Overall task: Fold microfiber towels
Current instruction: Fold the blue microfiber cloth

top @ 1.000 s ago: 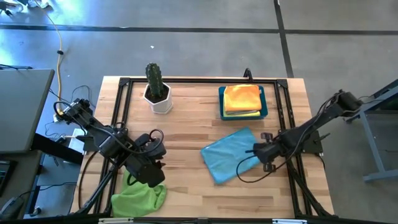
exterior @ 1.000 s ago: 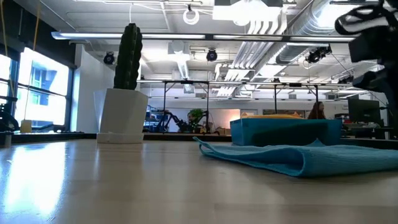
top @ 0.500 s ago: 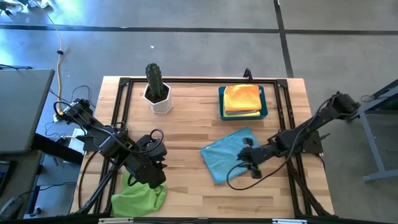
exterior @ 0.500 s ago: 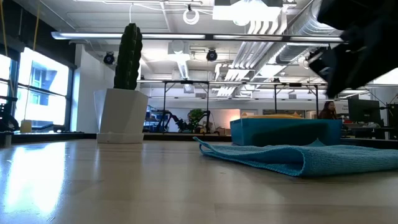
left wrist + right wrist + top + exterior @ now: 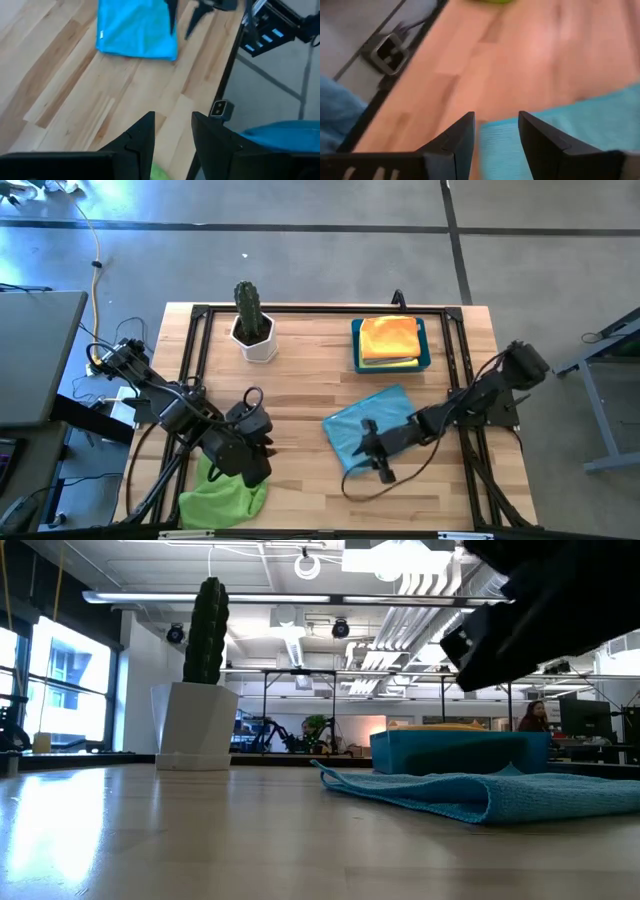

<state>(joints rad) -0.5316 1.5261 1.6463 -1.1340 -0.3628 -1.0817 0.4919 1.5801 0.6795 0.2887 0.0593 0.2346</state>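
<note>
Wooden counter [image 5: 300,390], framed by black rails. Light blue towel [image 5: 362,425] flat at centre-right; crumpled lime green towel [image 5: 222,495] at near left corner. Blue bin [image 5: 391,358] at far right, holding orange towel [image 5: 389,335] over yellow. Potted cactus [image 5: 250,320] far left. Right end effector [image 5: 372,452] over blue towel's near edge, fingers apart, empty. Left end effector [image 5: 255,455] above green towel, fingers apart, empty.

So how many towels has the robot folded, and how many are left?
Done: orange and yellow towels sit folded in the blue bin. In hand: the right gripper, fingers open, hovers over the half-folded light blue towel. Left: the crumpled green towel under the left gripper.
</note>
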